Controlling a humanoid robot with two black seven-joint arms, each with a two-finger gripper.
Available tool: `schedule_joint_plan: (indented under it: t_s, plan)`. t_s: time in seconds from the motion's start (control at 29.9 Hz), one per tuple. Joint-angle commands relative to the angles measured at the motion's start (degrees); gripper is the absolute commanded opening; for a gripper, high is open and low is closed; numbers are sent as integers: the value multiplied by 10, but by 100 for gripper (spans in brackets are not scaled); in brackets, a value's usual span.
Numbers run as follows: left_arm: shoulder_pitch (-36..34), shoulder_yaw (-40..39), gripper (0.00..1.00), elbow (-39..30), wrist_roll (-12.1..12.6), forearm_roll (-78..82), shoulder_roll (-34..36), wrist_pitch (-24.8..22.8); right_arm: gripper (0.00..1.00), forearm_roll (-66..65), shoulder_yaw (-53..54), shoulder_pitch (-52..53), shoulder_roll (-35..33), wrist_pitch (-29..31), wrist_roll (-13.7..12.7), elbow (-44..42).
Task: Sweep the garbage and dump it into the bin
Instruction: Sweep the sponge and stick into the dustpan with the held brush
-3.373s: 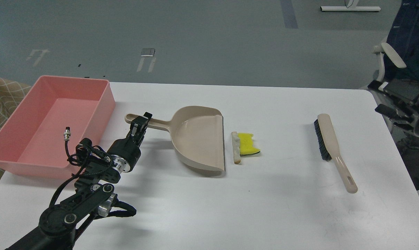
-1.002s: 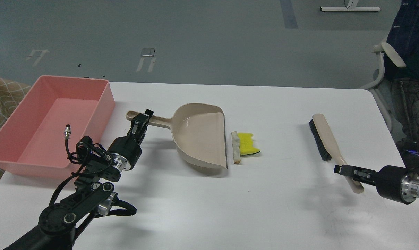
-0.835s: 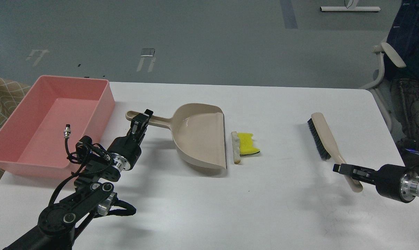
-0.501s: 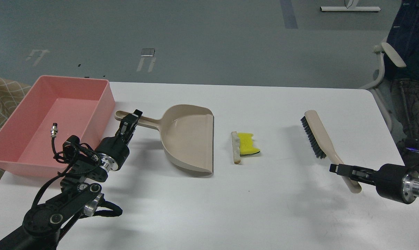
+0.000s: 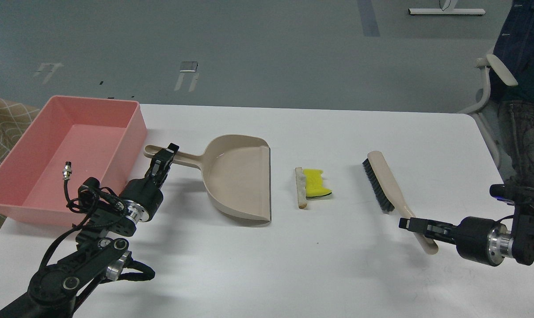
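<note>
The garbage lies mid-table: a yellow sponge (image 5: 316, 182) with a dark underside, touching a whitish, tan-edged slice (image 5: 300, 187) on its left. The pink bin (image 5: 134, 132) stands at the far left. My left gripper (image 5: 164, 157) is shut on the handle of the beige dustpan (image 5: 238, 176), whose open lip faces the garbage with a gap between them. My right gripper (image 5: 419, 226) is shut on the handle of the beige black-bristled brush (image 5: 384, 185), which is held to the right of the sponge, bristles facing it.
The white table (image 5: 293, 265) reaches its right edge beside an office chair (image 5: 497, 75). A patterned cloth (image 5: 1, 119) lies left of the bin. Grey floor is beyond the table's far edge.
My right gripper has carried the brush left, toward the sponge. My left gripper has pulled the dustpan left, away from the garbage, opening a gap.
</note>
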Motion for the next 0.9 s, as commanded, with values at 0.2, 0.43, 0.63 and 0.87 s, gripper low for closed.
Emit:
schedule_joint_plan:
  t_s: [0.2, 0.43, 0.63, 0.87]
  plan:
    - [0, 17, 0, -2, 0, 0, -2, 1, 0, 1, -20, 21, 53, 32, 1, -2]
    - [-2, 24, 0, -3, 0, -1, -1, 10, 0, 6, -69, 73, 108, 32, 2, -39]
    - [-2, 24, 0, -3, 0, -1, -1, 10, 0, 9, -108, 107, 159, 35, 2, -70]
    - [-1, 25, 0, -3, 0, -1, -1, 10, 0, 30, -135, 145, 237, 35, 2, -116]
